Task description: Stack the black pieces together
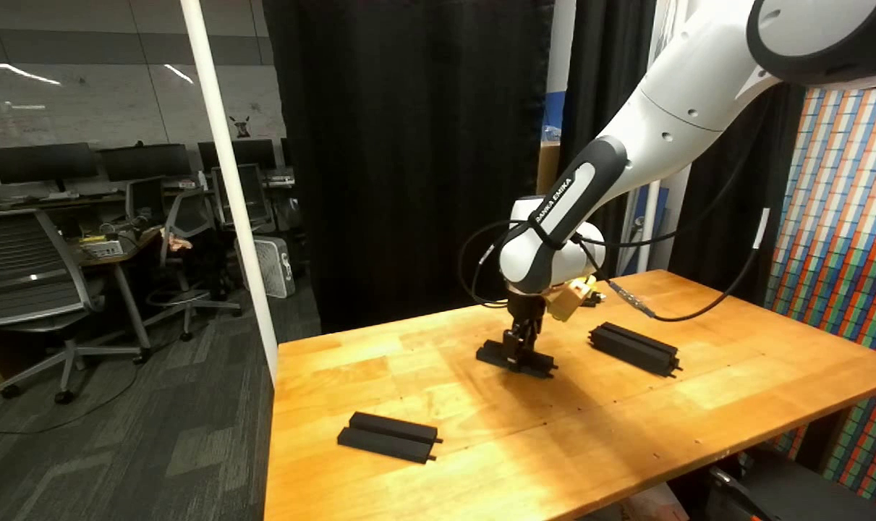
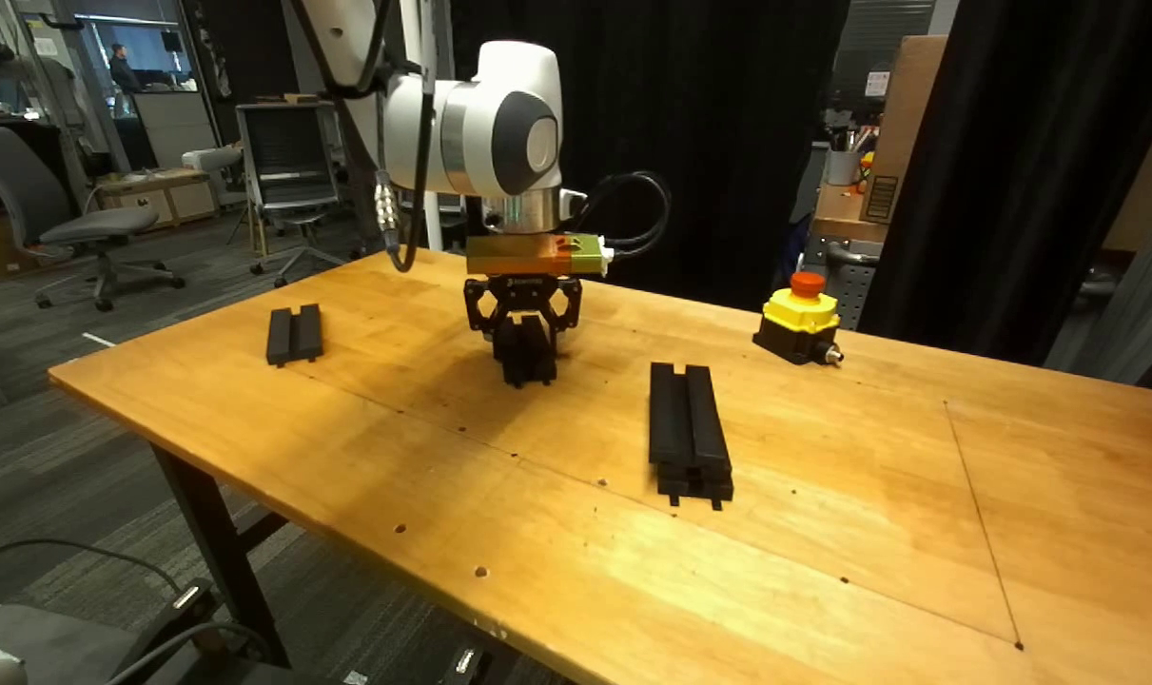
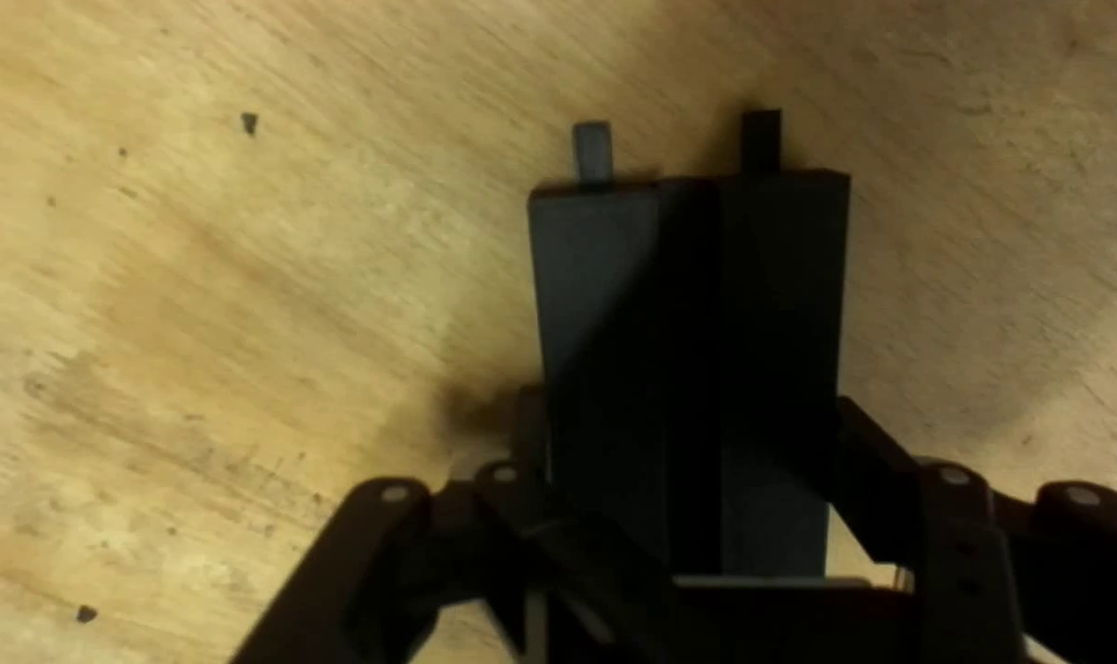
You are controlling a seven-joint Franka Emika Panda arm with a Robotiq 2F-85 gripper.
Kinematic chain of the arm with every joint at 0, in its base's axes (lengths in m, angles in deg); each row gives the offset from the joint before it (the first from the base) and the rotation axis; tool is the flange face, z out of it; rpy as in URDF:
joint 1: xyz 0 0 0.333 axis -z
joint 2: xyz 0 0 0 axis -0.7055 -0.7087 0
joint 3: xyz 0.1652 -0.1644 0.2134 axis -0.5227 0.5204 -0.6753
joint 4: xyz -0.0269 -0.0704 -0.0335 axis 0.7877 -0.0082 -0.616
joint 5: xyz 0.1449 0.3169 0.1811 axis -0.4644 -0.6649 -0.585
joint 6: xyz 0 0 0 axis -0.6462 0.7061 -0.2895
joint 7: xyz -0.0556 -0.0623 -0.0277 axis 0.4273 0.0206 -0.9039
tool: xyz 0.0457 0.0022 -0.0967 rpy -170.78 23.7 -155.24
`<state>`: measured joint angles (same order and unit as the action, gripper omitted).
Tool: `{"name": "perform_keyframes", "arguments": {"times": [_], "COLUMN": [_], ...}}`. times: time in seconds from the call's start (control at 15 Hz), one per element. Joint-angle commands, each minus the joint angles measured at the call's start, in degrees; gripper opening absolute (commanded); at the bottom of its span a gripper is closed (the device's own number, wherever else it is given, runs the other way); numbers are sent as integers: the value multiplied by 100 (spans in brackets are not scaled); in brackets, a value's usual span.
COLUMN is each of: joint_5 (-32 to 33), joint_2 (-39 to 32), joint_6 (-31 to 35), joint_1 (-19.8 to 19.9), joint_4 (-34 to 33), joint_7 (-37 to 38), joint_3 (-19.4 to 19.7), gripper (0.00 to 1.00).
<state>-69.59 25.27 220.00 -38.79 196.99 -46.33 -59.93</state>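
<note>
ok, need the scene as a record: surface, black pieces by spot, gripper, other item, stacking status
surface: wooden table
stack: black stack, at least two layers, exact count unclear
loose: flat black piece, lying on the table
middle: middle black piece, between those two; whether another lies under it, can't tell
end effector: gripper, straddling the middle black piece, jaws close against its sides; firm grip or lift not certain
other: red-and-yellow button on a dark base, apart from the stack
status: incomplete; three separate spots
</note>
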Motion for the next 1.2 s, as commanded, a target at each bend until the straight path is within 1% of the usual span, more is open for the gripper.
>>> {"name": "perform_keyframes", "arguments": {"times": [0.0, 0.07, 0.27, 0.47, 0.8, 1.13], "joint_5": [-131, -188, -166, -65, -17, 135], "joint_2": [146, 237, 553, 989, 1548, 1818], "joint_6": [-206, -261, -385, -591, -915, -952], "joint_1": [136, 185, 224, 242, 296, 335], "joint_4": [-91, -58, 113, 305, 608, 971], "joint_7": [-150, -189, -28, 120, 107, 127], "joint_3": [-88, -103, 15, 201, 547, 894], "gripper": [47, 47, 47, 47, 47, 47]}}
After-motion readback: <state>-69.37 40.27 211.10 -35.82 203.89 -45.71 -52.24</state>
